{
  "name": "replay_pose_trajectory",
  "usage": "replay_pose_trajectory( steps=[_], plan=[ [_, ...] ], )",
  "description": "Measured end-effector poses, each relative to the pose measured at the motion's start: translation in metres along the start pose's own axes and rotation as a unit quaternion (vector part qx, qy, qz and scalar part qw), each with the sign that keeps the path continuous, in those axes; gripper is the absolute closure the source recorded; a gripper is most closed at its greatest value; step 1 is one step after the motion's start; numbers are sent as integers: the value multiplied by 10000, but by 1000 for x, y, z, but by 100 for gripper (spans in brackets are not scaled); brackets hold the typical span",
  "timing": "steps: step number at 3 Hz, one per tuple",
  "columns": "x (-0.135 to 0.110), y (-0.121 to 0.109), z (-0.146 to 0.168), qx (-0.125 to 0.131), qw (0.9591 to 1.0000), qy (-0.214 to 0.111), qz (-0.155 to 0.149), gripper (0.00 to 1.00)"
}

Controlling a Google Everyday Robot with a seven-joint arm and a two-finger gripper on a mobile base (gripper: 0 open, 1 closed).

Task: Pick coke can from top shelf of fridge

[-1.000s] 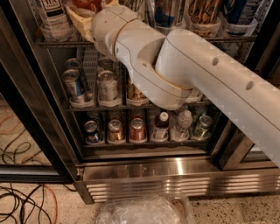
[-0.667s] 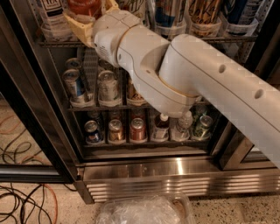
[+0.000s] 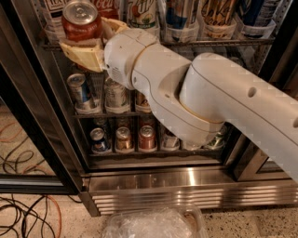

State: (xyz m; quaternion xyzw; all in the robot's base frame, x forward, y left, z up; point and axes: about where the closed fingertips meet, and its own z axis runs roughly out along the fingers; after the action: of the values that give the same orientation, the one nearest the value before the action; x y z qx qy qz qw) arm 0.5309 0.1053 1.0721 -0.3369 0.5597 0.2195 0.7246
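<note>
The coke can (image 3: 79, 21), red with a silver pull-tab lid, sits between the tan fingers (image 3: 83, 53) of my gripper (image 3: 80, 36) at the upper left. The gripper is shut on the can and holds it upright, just in front of the top shelf (image 3: 219, 42), a grey wire rack. My big white arm (image 3: 200, 97) crosses the open fridge (image 3: 186, 179) from the right and hides much of the middle racks. Another red Coca-Cola can (image 3: 108, 6) stands on the top shelf behind the gripper.
Several other drinks (image 3: 179, 16) stand in clear holders on the top shelf. Cans fill the middle rack (image 3: 80, 90) and the bottom rack (image 3: 146, 137). The black door frame (image 3: 28, 116) is at the left, cables (image 3: 23, 209) lie on the floor, and a clear plastic bin (image 3: 153, 223) sits below.
The gripper has drawn the coke can out from the top shelf toward the camera; the can's lid now shows fully, lower in the view.
</note>
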Motion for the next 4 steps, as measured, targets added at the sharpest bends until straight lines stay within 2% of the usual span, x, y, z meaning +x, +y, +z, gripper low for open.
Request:
replay_pose_trajectory(
  steps=[3, 4],
  plan=[
    [28, 32, -48, -202, 9980, 506, 320, 100],
    [43, 35, -69, -44, 9964, 722, 446, 100]
  ],
)
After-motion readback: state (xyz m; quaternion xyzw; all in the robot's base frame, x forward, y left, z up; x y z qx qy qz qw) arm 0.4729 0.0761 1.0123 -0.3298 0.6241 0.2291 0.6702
